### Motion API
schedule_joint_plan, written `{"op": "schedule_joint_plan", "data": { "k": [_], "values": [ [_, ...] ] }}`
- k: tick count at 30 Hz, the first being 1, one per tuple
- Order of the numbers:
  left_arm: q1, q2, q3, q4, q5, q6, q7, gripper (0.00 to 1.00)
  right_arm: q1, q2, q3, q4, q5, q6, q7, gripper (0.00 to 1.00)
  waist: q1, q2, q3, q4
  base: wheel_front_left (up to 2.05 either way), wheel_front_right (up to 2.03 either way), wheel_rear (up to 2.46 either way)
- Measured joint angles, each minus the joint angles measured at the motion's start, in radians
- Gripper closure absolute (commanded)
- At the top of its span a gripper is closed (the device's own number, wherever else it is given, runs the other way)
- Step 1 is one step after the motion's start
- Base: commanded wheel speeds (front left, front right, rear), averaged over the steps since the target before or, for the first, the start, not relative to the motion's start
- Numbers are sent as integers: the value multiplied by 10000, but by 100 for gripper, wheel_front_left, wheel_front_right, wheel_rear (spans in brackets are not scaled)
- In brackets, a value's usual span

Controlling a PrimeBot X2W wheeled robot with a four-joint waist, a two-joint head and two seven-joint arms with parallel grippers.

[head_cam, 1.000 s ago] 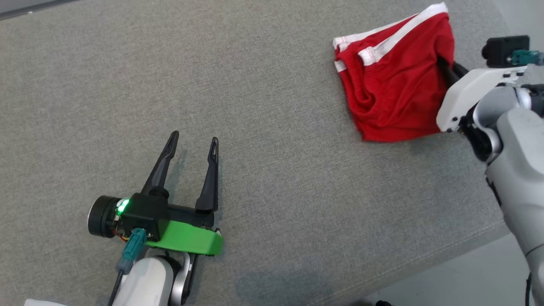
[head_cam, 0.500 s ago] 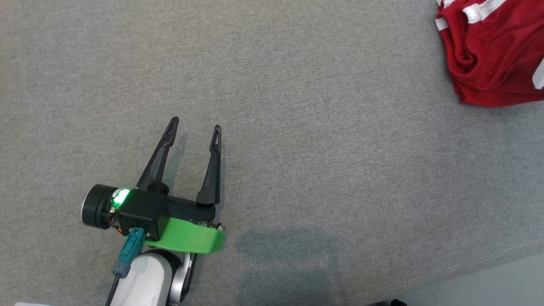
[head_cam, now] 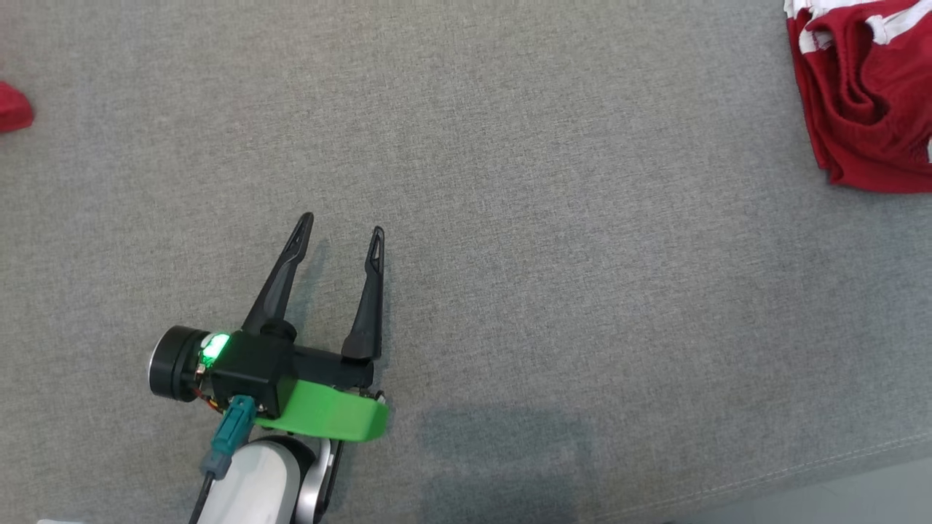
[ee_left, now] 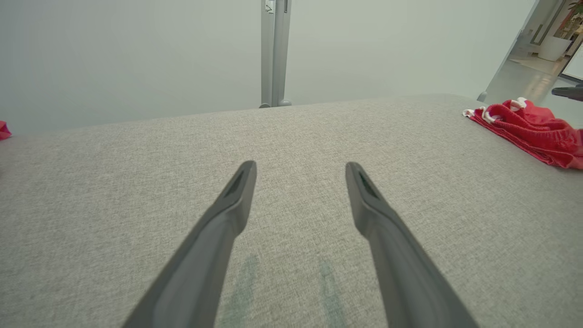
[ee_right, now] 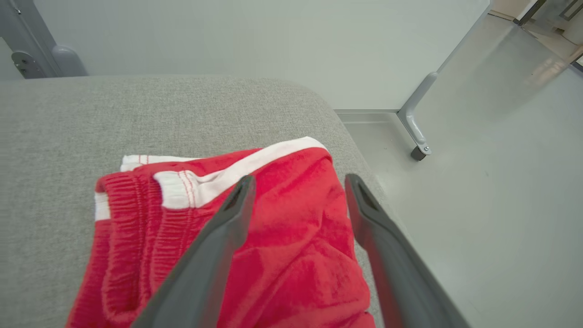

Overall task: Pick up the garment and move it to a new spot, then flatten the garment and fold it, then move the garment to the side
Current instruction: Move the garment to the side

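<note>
Red rumpled garment (ee_right: 296, 218), perhaps fleecy

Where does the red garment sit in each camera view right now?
Head view: the red garment is in the top right corner, cut by the right edge.
Left wrist view: it is at the far right, lying on the grey fabric surface.
Right wrist view: it is at the lower centre, behind the open jaws of the right gripper.
Shared landmark: the garment's white trim.
</note>
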Motion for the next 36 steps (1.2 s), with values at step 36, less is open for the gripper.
{"op": "schedule_joint_plan", "data": {
  "k": [36],
  "values": [
    [2294, -334, 1762, 2276, -1530, 836, -924, 0, 6177, 3302, 924, -5682, 520, -6, -1020, 0, -1, 0, -4752, 995, 0, 0, 0]
  ]
}}
